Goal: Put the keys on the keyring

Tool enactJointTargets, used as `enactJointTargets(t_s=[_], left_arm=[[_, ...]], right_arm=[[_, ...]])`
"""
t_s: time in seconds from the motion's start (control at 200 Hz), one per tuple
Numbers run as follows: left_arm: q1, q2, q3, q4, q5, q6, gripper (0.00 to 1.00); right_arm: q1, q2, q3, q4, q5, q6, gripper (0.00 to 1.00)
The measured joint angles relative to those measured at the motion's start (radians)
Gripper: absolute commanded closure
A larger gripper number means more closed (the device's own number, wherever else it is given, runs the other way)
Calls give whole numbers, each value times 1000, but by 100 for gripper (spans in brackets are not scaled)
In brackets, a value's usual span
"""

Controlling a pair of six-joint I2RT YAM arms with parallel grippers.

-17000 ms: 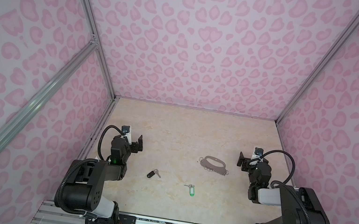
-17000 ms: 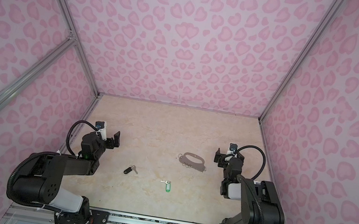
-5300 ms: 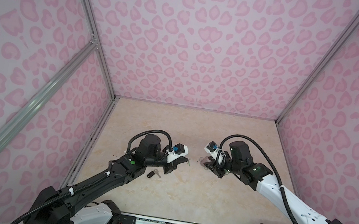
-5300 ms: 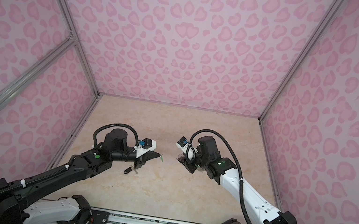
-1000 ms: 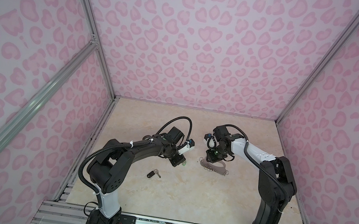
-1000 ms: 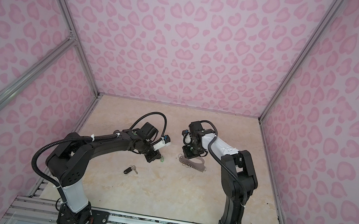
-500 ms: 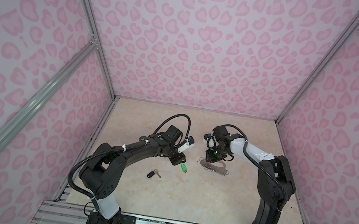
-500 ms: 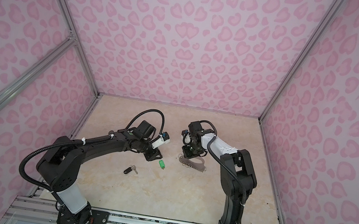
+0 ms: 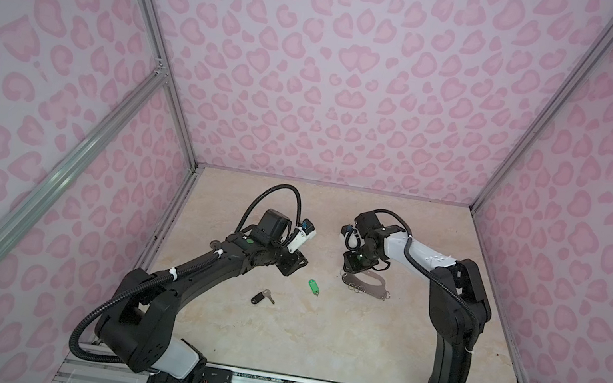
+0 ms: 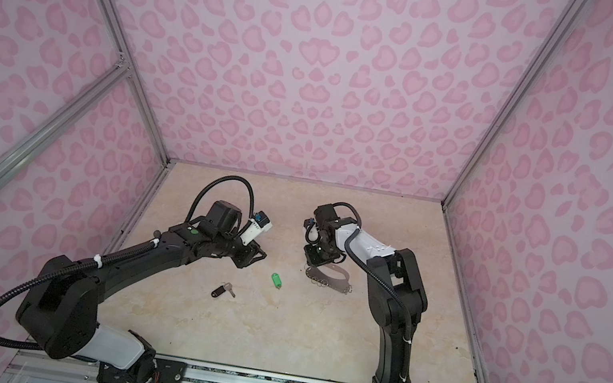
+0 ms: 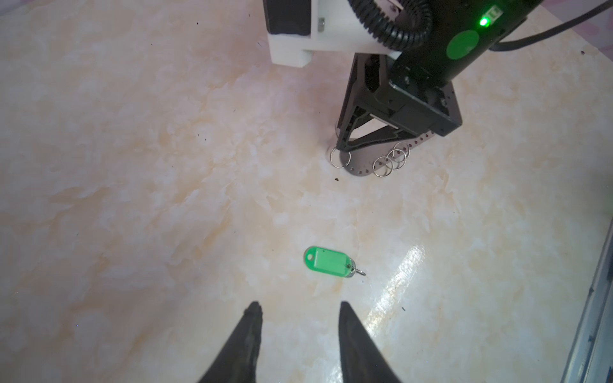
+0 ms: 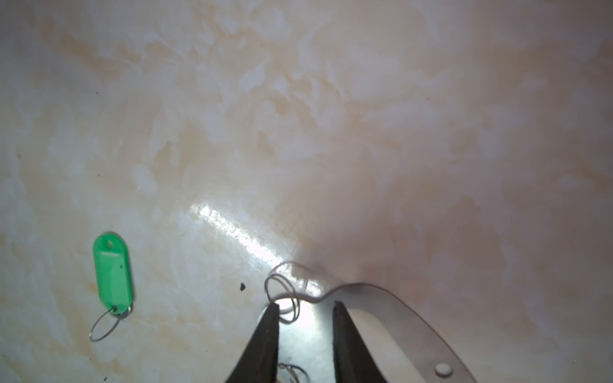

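My left gripper [image 11: 298, 304] gapes empty near the green key [image 11: 328, 267]. My right gripper [image 12: 305, 302], jaws apart, is just above the keyring [image 12: 431, 358].

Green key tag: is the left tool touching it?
Apart. The left wrist view shows bare table between the open left tool and the green key tag, which lies flat.

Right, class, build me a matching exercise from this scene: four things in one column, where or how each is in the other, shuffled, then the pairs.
1 green-tagged key
2 black-tagged key
3 keyring
4 left gripper

A beneath the right gripper
B jaws open, empty
C lying loose between the two grippers
D lying loose beside the left arm

Pairs: 1-C, 2-D, 3-A, 4-B
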Motion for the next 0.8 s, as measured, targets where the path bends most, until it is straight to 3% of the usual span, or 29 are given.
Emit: enactJointTargets(t_s=[0.49, 0.8], left_arm=[[0, -29, -21, 2, -2, 11, 62], [0, -29, -21, 2, -2, 11, 63]], right_arm=[[16, 34, 36, -19, 7, 0, 76], [18, 34, 36, -43, 8, -4, 88]])
